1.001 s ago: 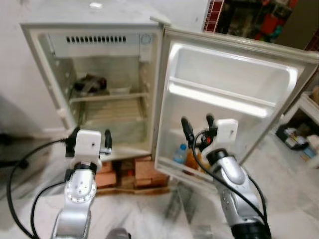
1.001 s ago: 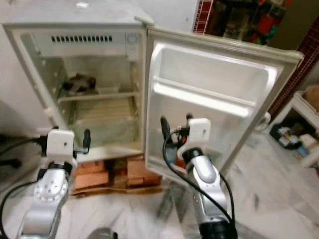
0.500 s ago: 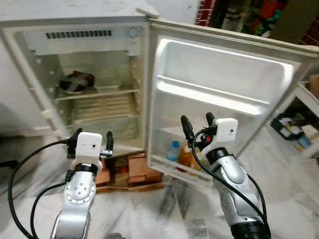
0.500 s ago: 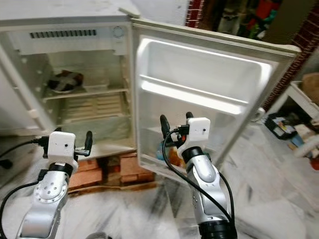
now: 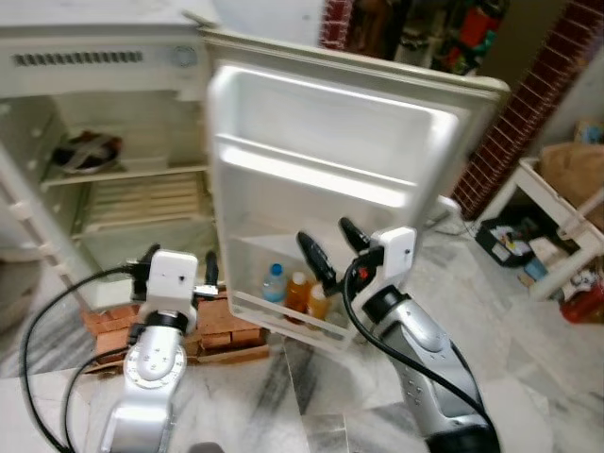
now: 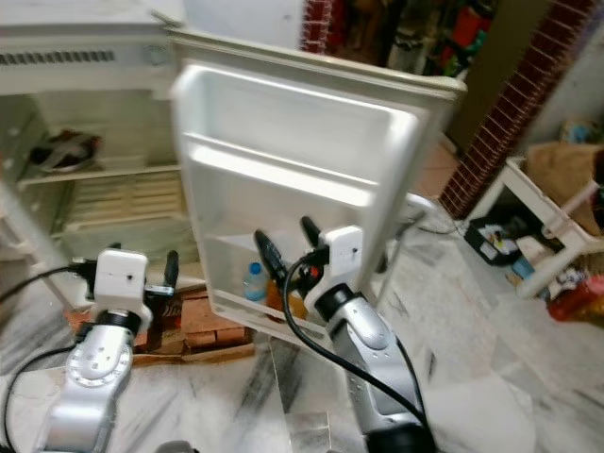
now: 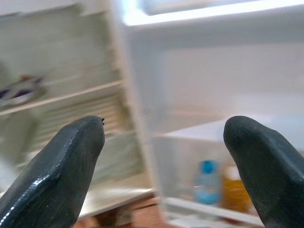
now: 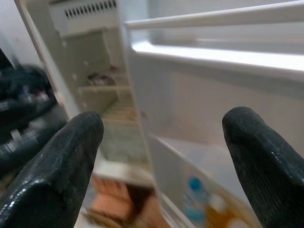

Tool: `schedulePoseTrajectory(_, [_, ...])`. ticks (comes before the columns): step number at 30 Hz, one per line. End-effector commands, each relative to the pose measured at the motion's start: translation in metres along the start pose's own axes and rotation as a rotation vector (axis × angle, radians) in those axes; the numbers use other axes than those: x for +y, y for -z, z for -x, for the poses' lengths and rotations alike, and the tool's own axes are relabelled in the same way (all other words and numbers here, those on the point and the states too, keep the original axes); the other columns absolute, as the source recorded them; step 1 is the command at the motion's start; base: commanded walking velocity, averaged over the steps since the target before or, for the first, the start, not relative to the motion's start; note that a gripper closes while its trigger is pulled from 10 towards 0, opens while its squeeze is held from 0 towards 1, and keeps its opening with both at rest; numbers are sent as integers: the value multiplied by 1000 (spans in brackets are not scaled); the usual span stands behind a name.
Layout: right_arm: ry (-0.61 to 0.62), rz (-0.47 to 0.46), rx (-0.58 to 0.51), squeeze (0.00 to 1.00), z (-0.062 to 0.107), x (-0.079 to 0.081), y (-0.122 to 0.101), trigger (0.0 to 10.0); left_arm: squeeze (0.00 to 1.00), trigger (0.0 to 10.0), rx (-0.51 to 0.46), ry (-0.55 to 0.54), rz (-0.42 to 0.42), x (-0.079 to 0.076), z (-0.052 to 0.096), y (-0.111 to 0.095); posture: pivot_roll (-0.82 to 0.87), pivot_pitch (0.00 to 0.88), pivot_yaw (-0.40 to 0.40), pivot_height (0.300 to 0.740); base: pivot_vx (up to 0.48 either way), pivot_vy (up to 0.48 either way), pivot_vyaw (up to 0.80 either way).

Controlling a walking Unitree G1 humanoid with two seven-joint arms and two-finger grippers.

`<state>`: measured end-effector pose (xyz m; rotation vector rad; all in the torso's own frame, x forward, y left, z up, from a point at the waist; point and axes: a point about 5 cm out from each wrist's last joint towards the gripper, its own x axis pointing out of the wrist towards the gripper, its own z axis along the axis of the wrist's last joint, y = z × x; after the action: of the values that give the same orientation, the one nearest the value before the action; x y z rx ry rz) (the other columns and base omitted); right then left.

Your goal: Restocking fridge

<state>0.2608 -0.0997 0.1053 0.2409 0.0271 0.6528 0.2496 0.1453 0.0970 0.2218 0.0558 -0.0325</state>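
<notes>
The fridge [image 5: 104, 142] stands open at the left, a dark dish [image 5: 83, 151] lying on its upper shelf. Below it, the left gripper [image 5: 179, 274] hovers in front of the bricks [image 5: 212, 321] under the fridge, jaws parted and holding nothing. The open door [image 5: 330, 160] swings out to the right; its bottom rack holds a blue-capped bottle [image 5: 274, 283] and 2 orange bottles [image 5: 298, 293] side by side. Just beside them, the right gripper [image 5: 326, 250] points at the rack, jaws spread wide and empty. A white shelf unit [image 5: 552, 226] stands at far right.
</notes>
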Motion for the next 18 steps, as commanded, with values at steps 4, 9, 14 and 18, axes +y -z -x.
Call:
schedulePoseTrajectory(4, [-112,33,6,0,-4,10,-3,10000,0,10000,-10,-16,-17,7,0,-2,122,0,-58,740,0,-480,0])
schedulePoseTrajectory(9, [-87,84,2,0,-3,3,-4,10000,0,10000,-6,-13,-11,6,0,-2,122,0,-58,740,0,-421,0])
schedulePoseTrajectory(14, [105,187,-41,0,-3,-17,-11,10000,0,10000,-3,-32,-9,9,2,0,123,0,-57,740,0,-55,800])
schedulePoseTrajectory(18, [273,129,-75,0,1,-33,-15,10000,0,10000,-37,-43,14,12,3,-5,120,0,-57,740,0,0,800])
